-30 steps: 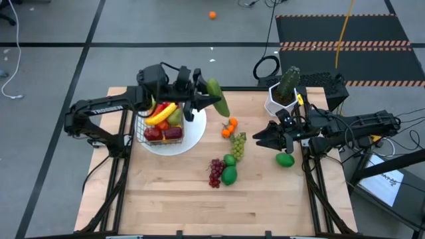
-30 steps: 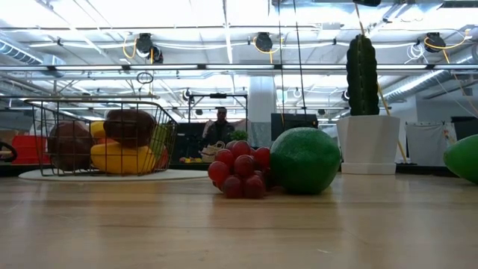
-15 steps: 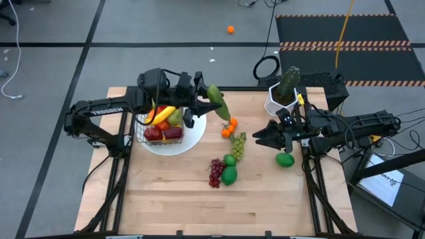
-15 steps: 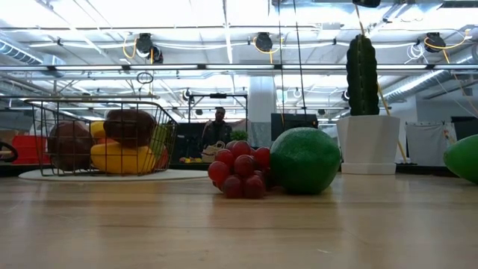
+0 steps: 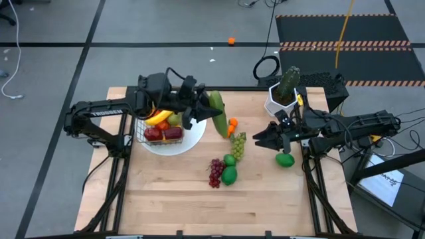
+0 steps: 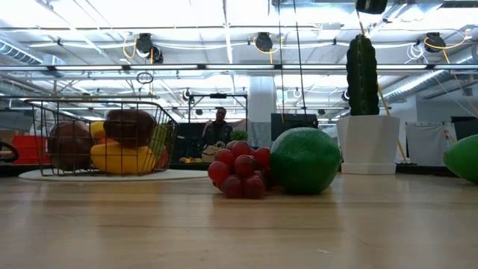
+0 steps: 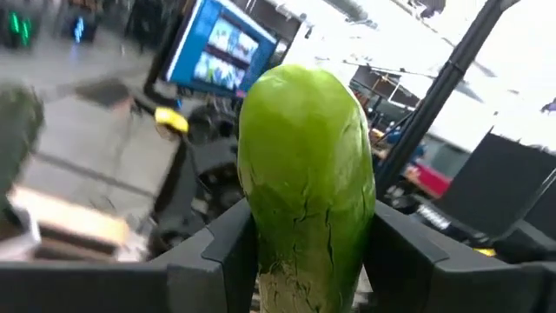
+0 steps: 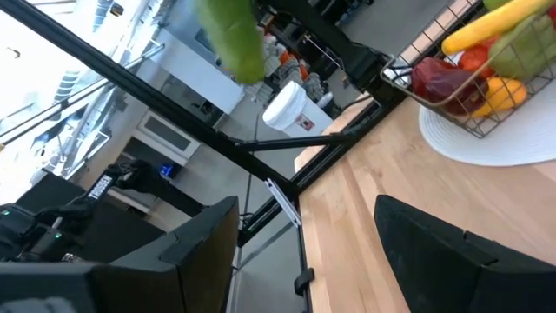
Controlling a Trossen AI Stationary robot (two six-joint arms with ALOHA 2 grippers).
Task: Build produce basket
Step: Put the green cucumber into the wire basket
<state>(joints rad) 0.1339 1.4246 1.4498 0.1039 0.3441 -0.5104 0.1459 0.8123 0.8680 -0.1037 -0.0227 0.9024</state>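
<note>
One cucumber (image 5: pixel 217 110) sits clamped in the left gripper (image 5: pixel 207 114); lower it flat into the basket (image 5: pixel 161 126). Right gripper (image 5: pixel 260 139) waits, fingers apart.

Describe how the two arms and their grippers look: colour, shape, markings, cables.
Both arms are black, built of jointed boxy segments. The left arm carries white lettering along its link, too small to read. The right arm has dark cables running along it. The left gripper has two broad, flat, dark grey fingers with angular edges. The right gripper has similar dark, wedge-shaped fingers.
</note>
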